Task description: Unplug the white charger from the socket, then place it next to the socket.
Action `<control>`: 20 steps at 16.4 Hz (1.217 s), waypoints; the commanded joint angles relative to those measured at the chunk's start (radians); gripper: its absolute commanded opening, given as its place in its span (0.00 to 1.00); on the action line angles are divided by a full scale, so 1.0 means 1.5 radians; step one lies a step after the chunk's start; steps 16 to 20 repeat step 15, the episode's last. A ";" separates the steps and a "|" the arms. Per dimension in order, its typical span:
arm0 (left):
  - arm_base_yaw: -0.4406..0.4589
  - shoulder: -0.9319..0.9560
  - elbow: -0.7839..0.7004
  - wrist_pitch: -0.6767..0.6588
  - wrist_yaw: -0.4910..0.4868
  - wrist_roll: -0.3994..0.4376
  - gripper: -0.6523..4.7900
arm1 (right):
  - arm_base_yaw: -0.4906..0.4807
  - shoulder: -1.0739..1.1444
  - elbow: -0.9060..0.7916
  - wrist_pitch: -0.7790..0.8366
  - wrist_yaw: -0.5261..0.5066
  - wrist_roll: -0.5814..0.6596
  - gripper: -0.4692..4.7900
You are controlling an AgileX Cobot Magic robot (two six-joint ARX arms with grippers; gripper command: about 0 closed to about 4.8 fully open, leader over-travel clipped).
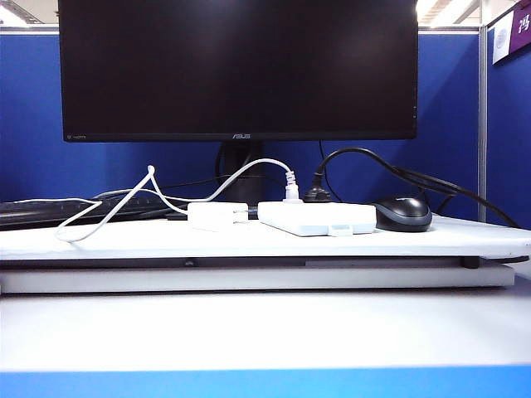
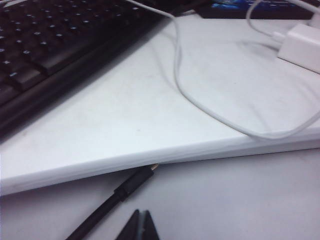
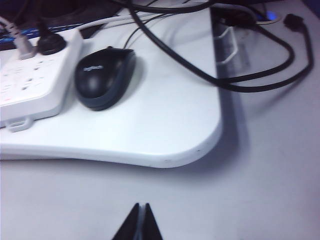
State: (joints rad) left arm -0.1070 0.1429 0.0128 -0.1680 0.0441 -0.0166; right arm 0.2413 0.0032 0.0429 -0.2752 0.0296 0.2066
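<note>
I see the white charger (image 1: 217,215) lying unplugged on the white board (image 1: 124,240), just beside the socket (image 1: 315,218) at its nine o'clock. My left gripper (image 2: 139,226) and right gripper (image 3: 138,222) hover low before the board, both pinched closed, holding nothing.

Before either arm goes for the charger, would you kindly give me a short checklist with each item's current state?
1. White charger sits beside the socket, prongs toward it: ok.
2. Charger unplugged: ok.
3. Left gripper shut, low before the board, off the charger: ok.
4. Right gripper shut, empty: ok.
5. Mouse beside the socket, away from the charger: ok.
</note>
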 commanded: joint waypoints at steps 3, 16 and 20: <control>0.001 -0.001 -0.004 -0.001 0.001 0.001 0.11 | 0.000 -0.002 -0.005 0.015 -0.004 0.002 0.08; 0.001 -0.001 -0.004 -0.001 0.001 0.001 0.11 | 0.000 -0.002 -0.025 0.076 -0.004 0.002 0.08; 0.001 -0.001 -0.004 -0.001 0.001 0.001 0.11 | 0.000 -0.002 -0.025 0.076 -0.004 0.002 0.08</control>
